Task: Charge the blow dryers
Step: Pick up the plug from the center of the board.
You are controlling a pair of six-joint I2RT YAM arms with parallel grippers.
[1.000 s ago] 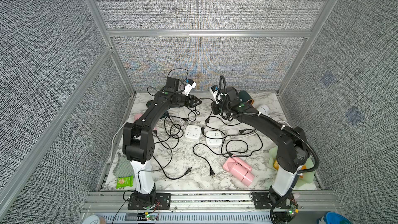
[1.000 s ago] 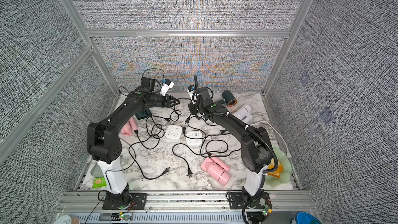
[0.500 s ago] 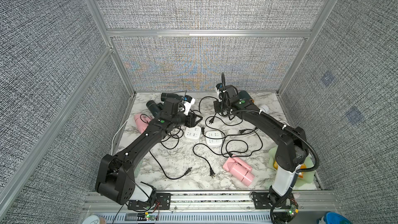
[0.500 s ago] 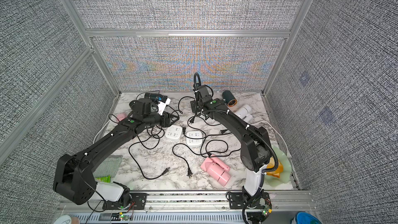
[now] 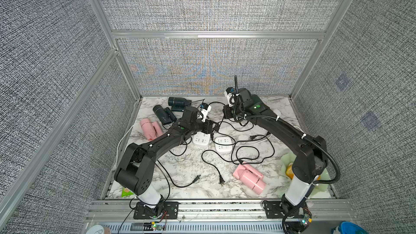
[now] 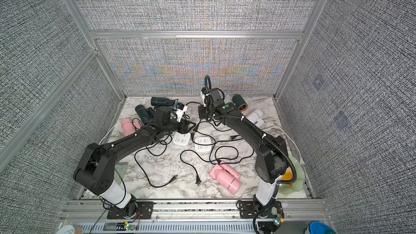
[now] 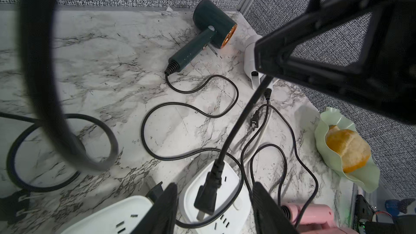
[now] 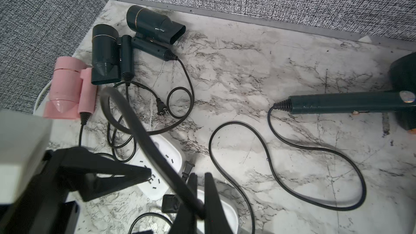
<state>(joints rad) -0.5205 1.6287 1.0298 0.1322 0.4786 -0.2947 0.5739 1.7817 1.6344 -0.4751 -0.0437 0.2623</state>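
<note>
Whose cord (image 7: 242,118) it was I could not trace: it blurred into a thick loop close to both wrist cameras, and I lost it among the other black cords. The right pincer (image 8: 201,176) was clamped narrow on that cord. The plug (image 7: 208,193) hung below it between the fingers of the left pincer (image 7: 215,185), which stood wide and gripped nothing. Whether the prongs met the socket block (image 7: 235,176) beneath, I could not tell. The second socket block (image 5: 201,140) sat just beside it, partly covered by the left wrist. The white dryer (image 6: 254,116) was half hidden behind the right arm, next to the copper-ringed dryer (image 6: 239,102) at the back right of the counter (image 5: 191,172). A dark teal dryer (image 5: 179,101) and a second dark teal dryer (image 5: 161,114) lay together in the back left corner. A pink dryer (image 5: 148,128) lay just in front of them, and the other pink dryer (image 5: 248,177) lay alone near the front right. The left arm stretched low and forward from the front left, wrist level. The right arm reached to the back middle, its wrist bent so the pincer pointed down.
</note>
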